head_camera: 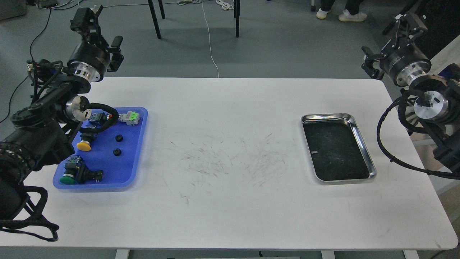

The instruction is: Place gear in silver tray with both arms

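Two small black gears lie in the middle of a blue plastic tray at the table's left. On the right of the table the silver tray has nothing on its dark scratched bottom. My left gripper is raised above the table's far left corner, behind the blue tray, fingers spread and holding nothing. Off the far right corner, well above and behind the silver tray, my right gripper is also open and holds nothing.
The blue tray also holds a yellow push button, a green push button and a connector with a green end. My left forearm and its cable overhang the tray's left side. Chair legs and cables are on the floor beyond the white table.
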Robot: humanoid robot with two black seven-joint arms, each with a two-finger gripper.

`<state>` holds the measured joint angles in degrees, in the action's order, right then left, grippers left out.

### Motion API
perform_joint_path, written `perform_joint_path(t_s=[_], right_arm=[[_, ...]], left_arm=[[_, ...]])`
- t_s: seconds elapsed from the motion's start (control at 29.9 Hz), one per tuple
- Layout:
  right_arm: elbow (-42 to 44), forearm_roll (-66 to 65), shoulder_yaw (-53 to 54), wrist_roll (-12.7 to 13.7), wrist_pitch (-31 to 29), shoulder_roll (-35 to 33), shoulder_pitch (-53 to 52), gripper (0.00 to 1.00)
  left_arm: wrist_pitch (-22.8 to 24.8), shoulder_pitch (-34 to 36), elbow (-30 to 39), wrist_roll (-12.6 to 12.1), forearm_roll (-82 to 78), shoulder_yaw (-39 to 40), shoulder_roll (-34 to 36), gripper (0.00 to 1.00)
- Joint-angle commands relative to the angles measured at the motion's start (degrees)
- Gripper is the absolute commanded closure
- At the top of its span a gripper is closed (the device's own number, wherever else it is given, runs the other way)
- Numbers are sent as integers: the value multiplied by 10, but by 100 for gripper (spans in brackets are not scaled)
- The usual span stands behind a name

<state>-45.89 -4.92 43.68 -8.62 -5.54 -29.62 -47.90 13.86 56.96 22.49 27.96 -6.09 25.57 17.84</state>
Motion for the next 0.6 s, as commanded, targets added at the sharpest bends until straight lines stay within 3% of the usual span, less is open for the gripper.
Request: perform_joint_path(t_s=[0.0, 0.23, 0.47, 0.57], right_arm=[[0, 0, 0, 0, 0, 0, 0, 1], [-1, 0, -2, 0, 0, 0, 0, 1], [-1, 0, -1, 1, 0, 0, 1, 1], [-1, 0, -1, 0, 0, 0, 1, 1]], left_arm=[[-2, 0, 7, 0, 0, 6, 0, 1], [54, -1, 5, 0, 7, 27, 5, 1], [65, 0, 1, 0, 4, 28, 5, 1], [72, -1, -4, -22, 3, 26, -1, 1]])
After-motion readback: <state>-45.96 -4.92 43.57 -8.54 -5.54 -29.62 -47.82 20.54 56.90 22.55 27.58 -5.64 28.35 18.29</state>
